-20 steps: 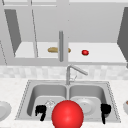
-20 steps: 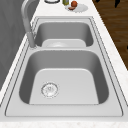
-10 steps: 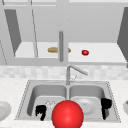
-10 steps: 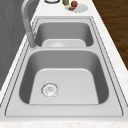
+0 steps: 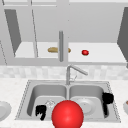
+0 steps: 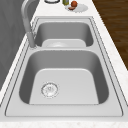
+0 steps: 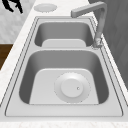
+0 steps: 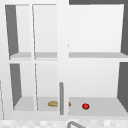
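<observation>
My left hand (image 5: 40, 111) hangs before the front left corner of the sink (image 5: 25, 95), fingers loose and pointing down, holding nothing. It also appears in the right side view as the left hand (image 7: 13, 5), off the counter's front edge. My right hand (image 5: 107, 98) floats over the right basin's outer rim, fingers relaxed, empty. A big red ball (image 5: 67, 115) sits low between the two hands, touching neither. A white plate (image 5: 86, 106) (image 7: 72, 87) lies flat in the right basin. The left basin has a drain (image 6: 50, 89).
The faucet (image 5: 68, 75) (image 7: 97, 25) stands behind the basin divider, spout swung right. The open wall cabinet holds a brown loaf (image 8: 53, 103) and a small red fruit (image 8: 85, 106). A white plate (image 7: 45, 7) is on the left counter; a plate of food (image 6: 76, 7) is on the right.
</observation>
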Action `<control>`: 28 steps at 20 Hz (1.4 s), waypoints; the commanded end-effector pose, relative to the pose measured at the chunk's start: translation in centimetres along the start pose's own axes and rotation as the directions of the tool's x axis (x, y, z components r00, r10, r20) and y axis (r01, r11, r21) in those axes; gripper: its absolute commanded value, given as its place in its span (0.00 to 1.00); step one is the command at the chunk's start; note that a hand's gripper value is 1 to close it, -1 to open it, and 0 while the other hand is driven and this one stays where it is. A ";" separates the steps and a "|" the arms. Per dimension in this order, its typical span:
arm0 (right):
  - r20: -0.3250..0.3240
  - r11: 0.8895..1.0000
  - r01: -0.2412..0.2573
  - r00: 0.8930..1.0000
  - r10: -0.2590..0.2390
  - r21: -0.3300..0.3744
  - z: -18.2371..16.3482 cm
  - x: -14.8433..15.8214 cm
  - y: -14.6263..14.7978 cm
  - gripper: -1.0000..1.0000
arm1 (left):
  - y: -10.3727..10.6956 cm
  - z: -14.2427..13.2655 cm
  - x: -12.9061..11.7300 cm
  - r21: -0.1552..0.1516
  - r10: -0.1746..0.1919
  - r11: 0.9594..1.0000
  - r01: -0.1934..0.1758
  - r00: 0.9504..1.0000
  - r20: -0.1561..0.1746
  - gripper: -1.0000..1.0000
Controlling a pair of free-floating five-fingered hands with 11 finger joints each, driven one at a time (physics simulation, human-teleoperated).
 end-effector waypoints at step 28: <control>0.165 0.993 0.010 0.986 0.009 -0.116 12.7 1.7 -15.3 0.00 | 0.0 0.0 0.0 0.001 -0.001 1.000 0.001 1.000 0.000 0.50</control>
